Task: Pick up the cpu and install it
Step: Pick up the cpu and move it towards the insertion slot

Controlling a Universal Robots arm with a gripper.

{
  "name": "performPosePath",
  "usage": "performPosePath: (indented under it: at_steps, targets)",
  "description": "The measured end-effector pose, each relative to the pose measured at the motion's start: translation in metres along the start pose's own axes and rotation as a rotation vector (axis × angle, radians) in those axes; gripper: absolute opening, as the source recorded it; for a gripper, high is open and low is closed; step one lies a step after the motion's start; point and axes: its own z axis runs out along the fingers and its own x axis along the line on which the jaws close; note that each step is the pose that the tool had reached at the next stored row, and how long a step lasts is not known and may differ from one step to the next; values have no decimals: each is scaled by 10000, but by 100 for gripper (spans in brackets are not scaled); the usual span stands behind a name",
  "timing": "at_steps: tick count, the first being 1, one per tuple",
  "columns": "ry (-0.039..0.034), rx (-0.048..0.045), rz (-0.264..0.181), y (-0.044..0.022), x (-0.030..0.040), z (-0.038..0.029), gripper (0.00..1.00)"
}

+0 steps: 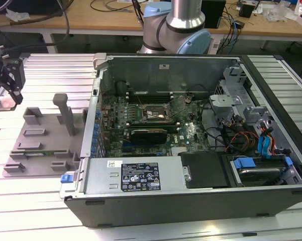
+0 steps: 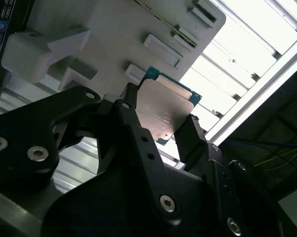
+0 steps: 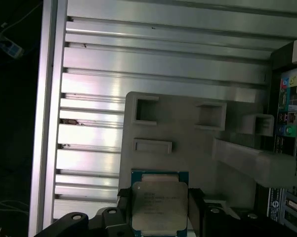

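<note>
The cpu (image 2: 164,109), a flat square chip with a silver metal top and a green rim, is clamped between my gripper's black fingers (image 2: 131,111) in both wrist views. My gripper (image 3: 159,210) is shut on the cpu (image 3: 158,197) by two opposite edges. In the exterior view my gripper (image 1: 6,98) hangs at the far left, just off the grey plastic tray (image 1: 40,145) and above the ribbed table. The black socket frame (image 1: 153,113) sits on the motherboard inside the open computer case, well to the exterior view's right of my gripper.
The open computer case (image 1: 140,173) takes up the middle and right of the table, with cables, a drive cage and blue latches inside. The grey tray (image 3: 188,138) has raised slots and a tall post (image 1: 65,113). The arm's base (image 1: 178,27) stands behind the case.
</note>
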Motion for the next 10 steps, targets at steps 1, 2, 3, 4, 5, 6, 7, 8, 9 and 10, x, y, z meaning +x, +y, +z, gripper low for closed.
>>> performPosePath:
  at_steps: [1, 2, 3, 4, 5, 6, 7, 8, 9, 10]
  targets:
    - [1, 0, 1, 0, -1, -23, 55]
    - [-1, -1, 0, -1, -1, -41, 55]
    - [0, 0, 0, -1, -2, -68, 55]
    - [0, 0, 0, -2, -3, -91, 55]
    - [-1, 0, 0, -2, -3, -126, 55]
    - [0, 0, 0, -3, -4, -143, 55]
    - [0, 0, 0, -3, -4, -154, 55]
    - [0, 0, 0, -3, -5, -172, 55]
    - [0, 0, 1, -3, -5, -188, 55]
    - [0, 0, 0, -4, -6, -205, 55]
